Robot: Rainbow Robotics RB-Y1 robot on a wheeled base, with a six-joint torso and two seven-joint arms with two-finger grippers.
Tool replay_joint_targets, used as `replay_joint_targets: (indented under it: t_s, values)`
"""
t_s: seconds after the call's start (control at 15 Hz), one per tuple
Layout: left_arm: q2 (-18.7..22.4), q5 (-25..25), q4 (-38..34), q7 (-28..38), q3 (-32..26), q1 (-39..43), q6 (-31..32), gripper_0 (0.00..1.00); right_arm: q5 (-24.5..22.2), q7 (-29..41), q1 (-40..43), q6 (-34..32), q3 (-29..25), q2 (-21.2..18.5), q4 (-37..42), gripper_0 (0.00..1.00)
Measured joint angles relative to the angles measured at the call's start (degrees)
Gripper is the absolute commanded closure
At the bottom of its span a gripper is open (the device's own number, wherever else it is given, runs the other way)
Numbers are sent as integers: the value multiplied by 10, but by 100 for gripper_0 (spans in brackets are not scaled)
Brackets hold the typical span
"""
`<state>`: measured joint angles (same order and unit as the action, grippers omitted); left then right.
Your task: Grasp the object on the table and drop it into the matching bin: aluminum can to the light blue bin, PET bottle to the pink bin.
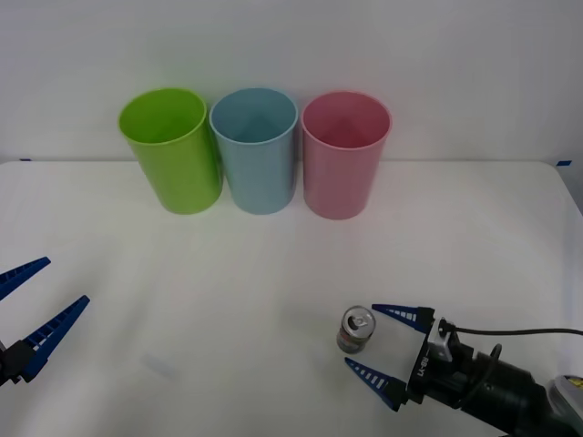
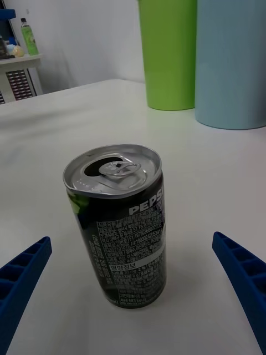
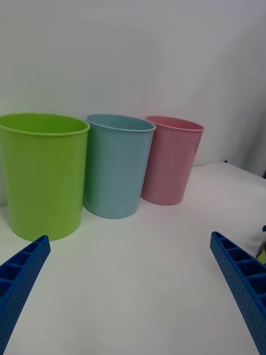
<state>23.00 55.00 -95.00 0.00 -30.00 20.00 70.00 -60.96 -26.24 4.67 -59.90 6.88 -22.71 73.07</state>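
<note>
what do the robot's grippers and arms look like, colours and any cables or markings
Both grippers have two blue, ribbed, tapering fingers. The right gripper sits on a black mount with white lettering, a small white block beside it, then a black cylindrical wrist; a thin black cable loops off it. The left gripper has the same blue fingers on a black base.
</note>
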Motion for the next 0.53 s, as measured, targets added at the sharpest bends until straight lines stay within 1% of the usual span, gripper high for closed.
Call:
replay_joint_targets:
  t_s: [0.13,0.53]
  values:
    - [0,0,0,0,0,0,0,0,-10,-4,-1,8,2,15,0,0]
    - [0,0,0,0,0,0,0,0,-11,-16,-11,45,31,34,0,0]
